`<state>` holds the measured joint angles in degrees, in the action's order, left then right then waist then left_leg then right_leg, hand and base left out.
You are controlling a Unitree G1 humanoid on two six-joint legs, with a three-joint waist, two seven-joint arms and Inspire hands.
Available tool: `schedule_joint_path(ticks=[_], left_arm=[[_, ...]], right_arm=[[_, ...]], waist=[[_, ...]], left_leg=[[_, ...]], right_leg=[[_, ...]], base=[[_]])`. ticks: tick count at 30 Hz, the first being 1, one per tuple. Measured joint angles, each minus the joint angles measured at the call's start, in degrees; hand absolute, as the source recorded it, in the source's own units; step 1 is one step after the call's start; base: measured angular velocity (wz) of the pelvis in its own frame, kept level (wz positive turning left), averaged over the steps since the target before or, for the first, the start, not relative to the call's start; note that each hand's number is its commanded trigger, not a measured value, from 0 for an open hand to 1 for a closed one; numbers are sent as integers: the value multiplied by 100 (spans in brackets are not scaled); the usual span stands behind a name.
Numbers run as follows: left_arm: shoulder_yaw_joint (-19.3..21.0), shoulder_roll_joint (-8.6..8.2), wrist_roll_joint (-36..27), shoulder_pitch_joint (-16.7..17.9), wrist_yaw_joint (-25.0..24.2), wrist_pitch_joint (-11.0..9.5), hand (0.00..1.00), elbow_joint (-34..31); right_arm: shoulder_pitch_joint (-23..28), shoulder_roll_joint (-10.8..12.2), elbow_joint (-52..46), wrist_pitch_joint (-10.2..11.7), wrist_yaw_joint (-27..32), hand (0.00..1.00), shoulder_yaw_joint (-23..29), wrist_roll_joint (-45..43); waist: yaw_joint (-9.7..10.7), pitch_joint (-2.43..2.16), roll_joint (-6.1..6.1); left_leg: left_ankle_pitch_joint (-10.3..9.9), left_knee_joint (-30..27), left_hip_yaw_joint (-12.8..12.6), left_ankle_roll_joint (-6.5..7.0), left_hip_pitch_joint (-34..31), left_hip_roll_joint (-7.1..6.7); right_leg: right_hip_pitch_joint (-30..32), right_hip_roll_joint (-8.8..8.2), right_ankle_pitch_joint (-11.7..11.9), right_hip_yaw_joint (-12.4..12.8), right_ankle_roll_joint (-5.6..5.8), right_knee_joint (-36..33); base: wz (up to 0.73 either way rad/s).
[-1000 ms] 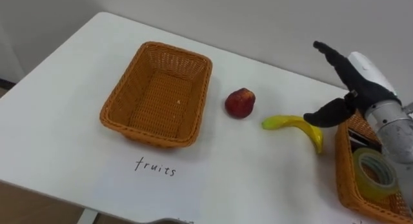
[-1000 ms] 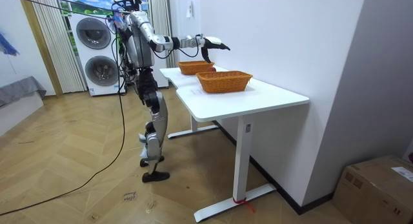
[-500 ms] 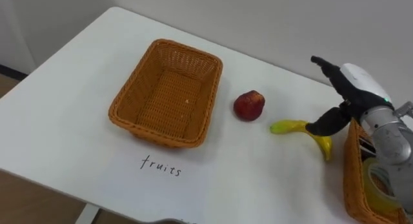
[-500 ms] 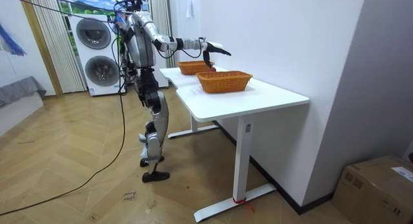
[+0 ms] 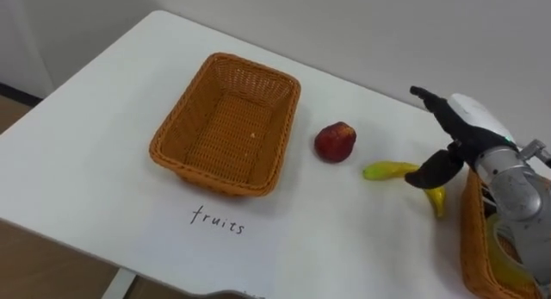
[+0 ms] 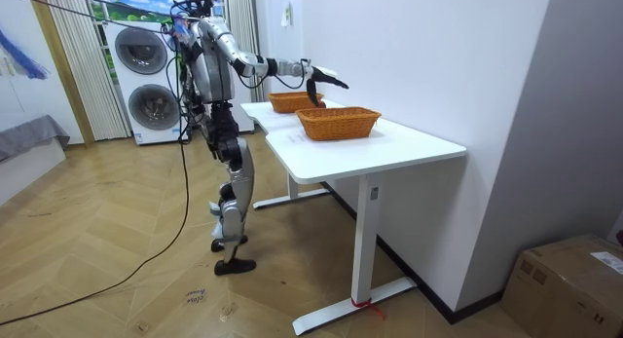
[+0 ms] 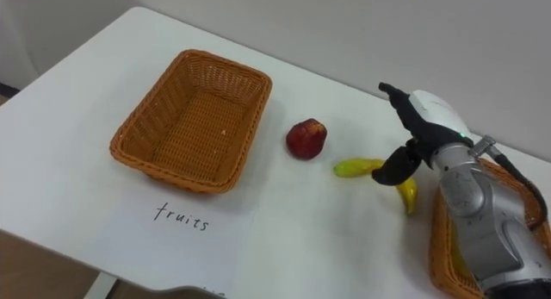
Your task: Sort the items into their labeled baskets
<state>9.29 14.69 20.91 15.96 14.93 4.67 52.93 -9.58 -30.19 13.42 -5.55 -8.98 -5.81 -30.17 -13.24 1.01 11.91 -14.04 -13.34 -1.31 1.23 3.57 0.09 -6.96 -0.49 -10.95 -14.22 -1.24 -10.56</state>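
An empty wicker basket [image 5: 228,122] stands on the white table [image 5: 95,152], with "fruits" written in front of it. To its right lie a red apple [image 5: 335,142] and a yellow banana [image 5: 389,171]. My right hand [image 5: 469,127] hovers open just right of the banana, fingers straight and pointing away from me. Its thumb hangs down over the banana's bend, hiding it; I cannot tell whether it touches. A second wicker basket [image 5: 470,239] sits at the right edge, mostly behind my forearm. In the room view I stand at the table's long side, right hand [image 6: 326,78] stretched over it.
The wall runs close behind the table's far edge. Bare tabletop lies between the apple and the fruit basket and in front of the banana. In the room view, two washing machines [image 6: 146,80] stand behind me, and a cardboard box [image 6: 574,280] sits on the floor.
The camera has shifted a little. My right hand has sunk toward the table, and its thumb now hangs over the banana's bend. The fruit has not moved.
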Motion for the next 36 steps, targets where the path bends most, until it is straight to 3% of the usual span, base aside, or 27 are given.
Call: schedule_joint_path(ticks=[9, 32, 36], left_arm=[[-116, 0, 1, 7, 120, 32, 0, -1], [-172, -2, 3, 40, 203, 46, 0, -2], [-169, -2, 4, 15, 187, 130, 0, -2]], right_arm=[[-54, 2, 291, -55, 2, 0, -482, -5], [-288, 3, 885, -72, 13, 0, -663, 30], [-294, 4, 1027, -81, 9, 0, -663, 10]], waist=[[-51, 9, -15], [-139, -3, -84], [-144, -6, -85]], left_leg=[[0, -13, 45, 0, -27, -1], [52, -16, 199, 21, -77, -76], [58, -25, 203, 18, -93, -77]], right_leg=[[4, 0, 0, -30, 0, 9], [-58, -47, -1, -176, 2, 95], [-48, -47, -1, -187, 3, 92]], base=[[1], [3], [0]])
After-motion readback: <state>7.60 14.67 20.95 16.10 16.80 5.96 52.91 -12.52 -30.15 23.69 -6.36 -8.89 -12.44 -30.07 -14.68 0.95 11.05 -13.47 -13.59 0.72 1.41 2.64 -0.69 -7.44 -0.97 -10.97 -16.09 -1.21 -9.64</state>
